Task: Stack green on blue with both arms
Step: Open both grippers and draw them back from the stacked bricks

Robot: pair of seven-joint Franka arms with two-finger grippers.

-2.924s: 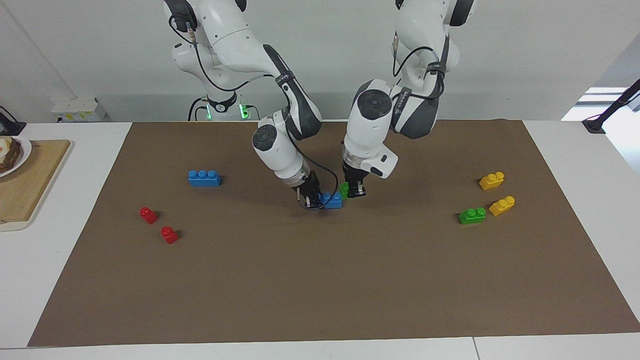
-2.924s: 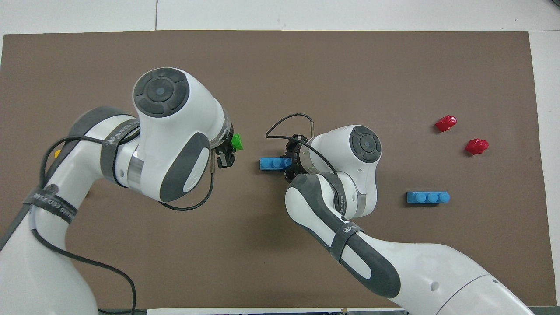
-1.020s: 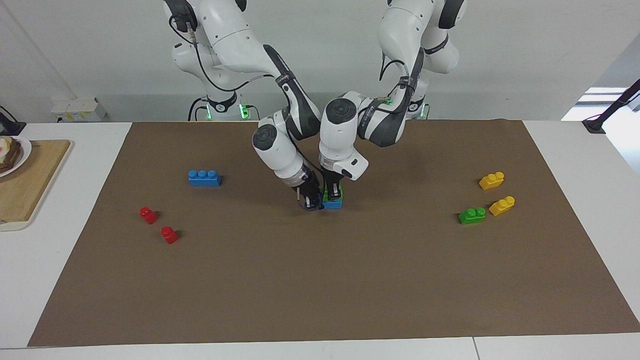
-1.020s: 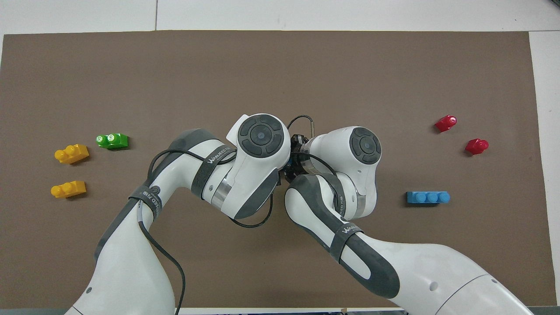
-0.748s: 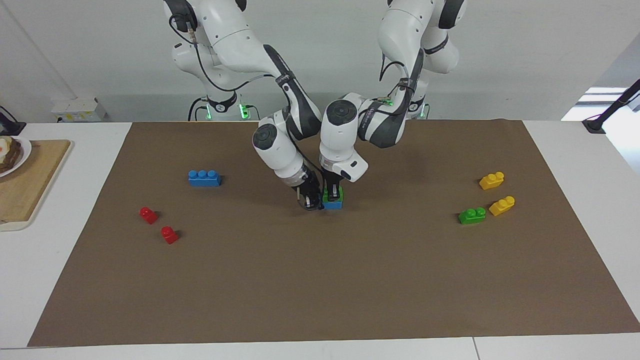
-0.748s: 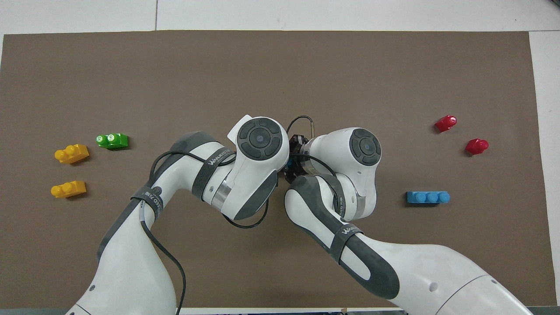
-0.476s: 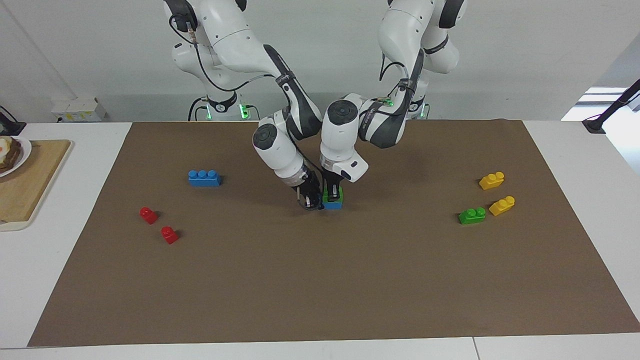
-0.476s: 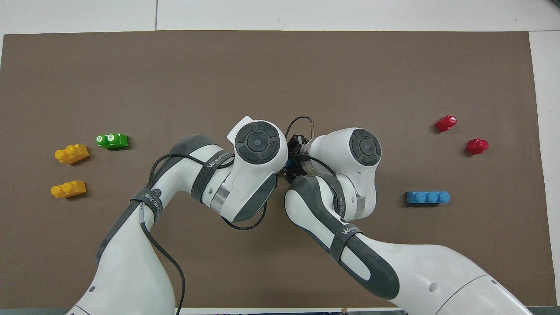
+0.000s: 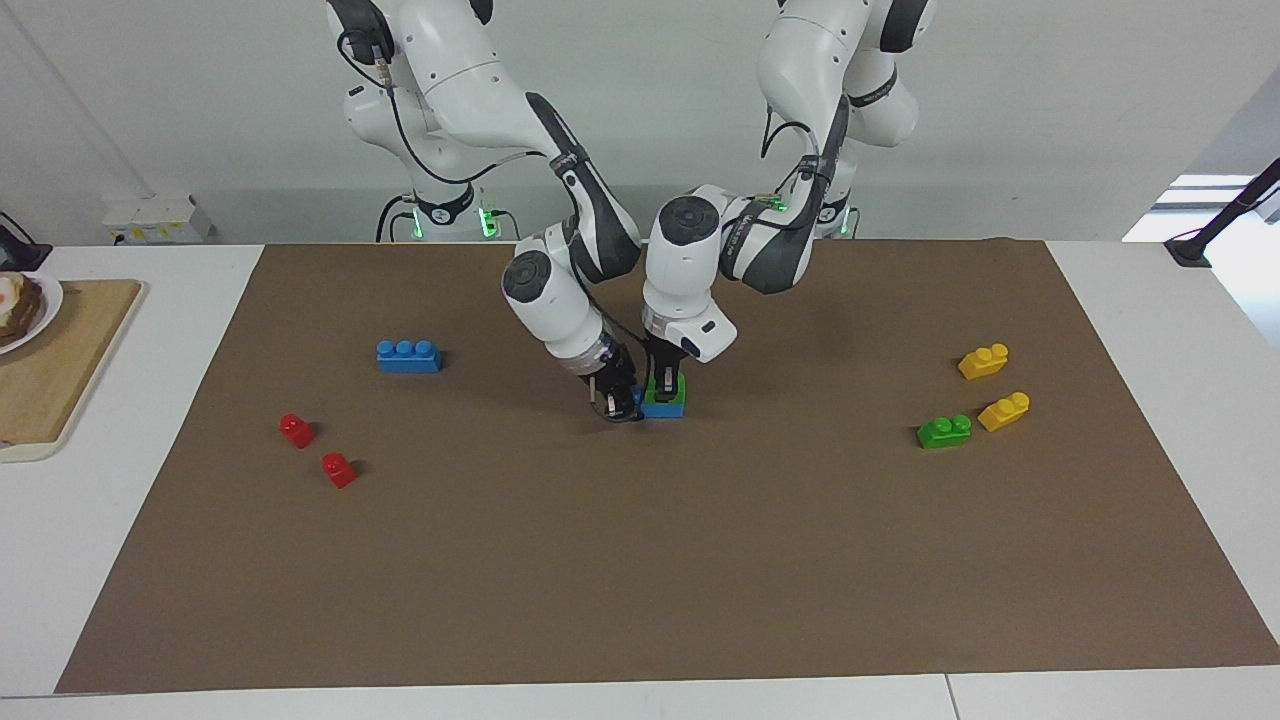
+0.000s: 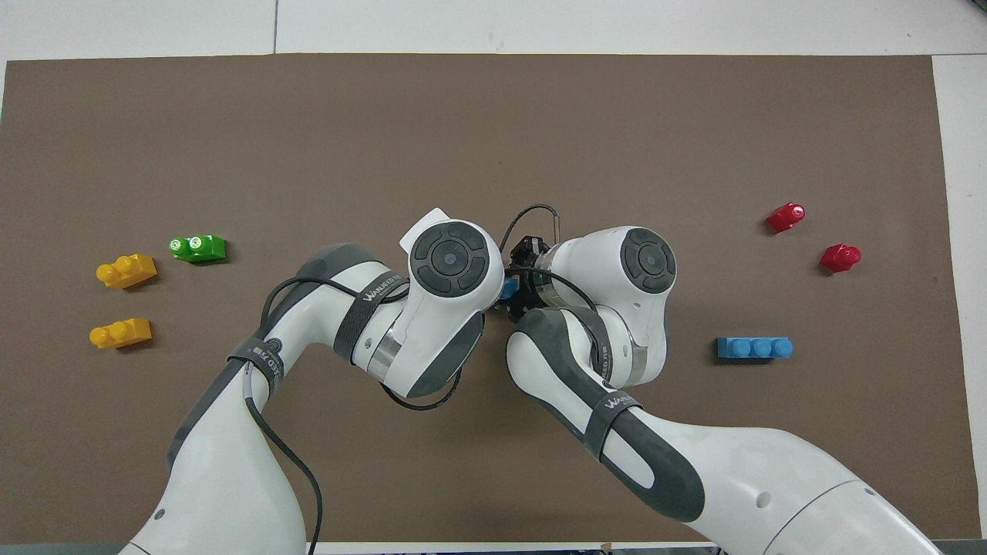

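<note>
Setting: brown mat [image 9: 640, 560] across a white table [image 9: 1180, 330], pale wall at the robots' end.
Left gripper [image 9: 663, 385]: down over the middle of the mat, fingers opening, letting go of the green brick [image 9: 664, 390]; hidden under the arm's own wrist in the overhead view.
Right gripper [image 9: 617, 403]: low beside the stack, toward the right arm's end; opening, letting go of the blue brick [image 9: 665, 408] at the end nearest it.
Change since a moment ago: almost none; green brick seated on the blue one as half a second before, both wrists shifted only slightly. Nearly three seconds back, green brick held beside the blue brick, not yet on it.
Green brick: bright green, mostly covered by the left fingers, resting on top of the blue brick.
Blue brick: flat on the mat at the centre, only part of its side visible under the green; a sliver showing between the two wrists from overhead [image 10: 509, 288].
In the way: both wrists crowd over the stack, so stud fit not readable.
Twin blue brick [image 9: 408, 355]: alone toward the right arm's end.
Red bricks [image 9: 297, 430] [image 9: 339, 469]: two, farther from the robots than the twin blue.
Twin green brick [image 9: 944, 431]: toward the left arm's end, beside two yellow bricks [image 9: 983, 361] [image 9: 1004, 411].
Wooden board [image 9: 50, 370]: off the mat at the right arm's end, touching a plate of food [image 9: 25, 305].
</note>
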